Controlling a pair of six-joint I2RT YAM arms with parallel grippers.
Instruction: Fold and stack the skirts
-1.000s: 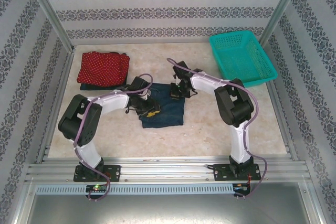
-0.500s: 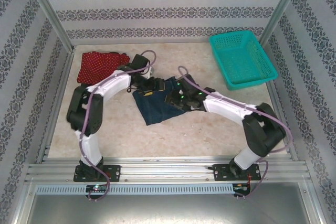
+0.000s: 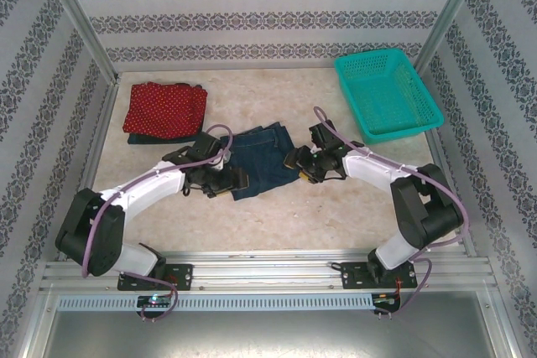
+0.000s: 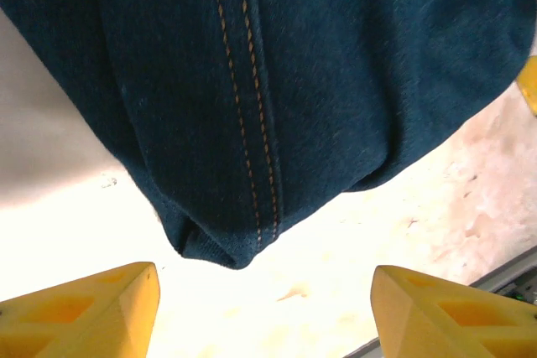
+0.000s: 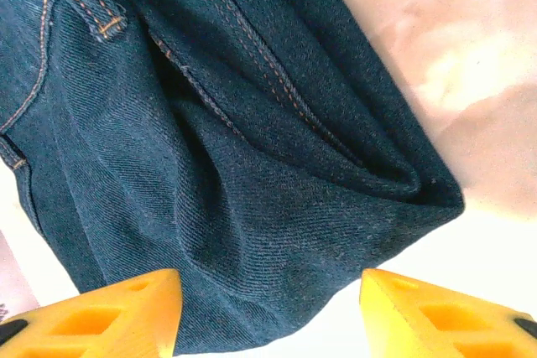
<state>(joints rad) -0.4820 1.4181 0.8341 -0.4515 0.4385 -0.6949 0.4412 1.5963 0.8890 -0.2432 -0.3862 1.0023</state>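
Left hand (image 3: 223,180): open and empty, low over the bench (image 3: 336,207), just off the left edge of the denim skirt (image 3: 258,158).
Right hand (image 3: 299,162): open and empty, just off the denim skirt's right edge, facing the left hand across it.
Denim skirt: lies folded on the bench between the two hands, held by neither.
Hand placement, probable reason: one hand on each side suits a two-sided pickup, either for another fold or for a carry to the stack.
Stack: the red dotted skirt (image 3: 165,106) lies on a dark skirt (image 3: 138,136), behind and left of the denim skirt, well apart from it.
Basket (image 3: 361,69): behind and right of the denim skirt, well apart.
Overhead view: gives the overall layout, but the arms mask the cloth edges.
Left wrist view: resolves a folded corner with double orange stitching, clear of the yellow fingertips (image 4: 84,312).
Right wrist view: resolves doubled layers, seams and a stitched tab at the opposite corner.
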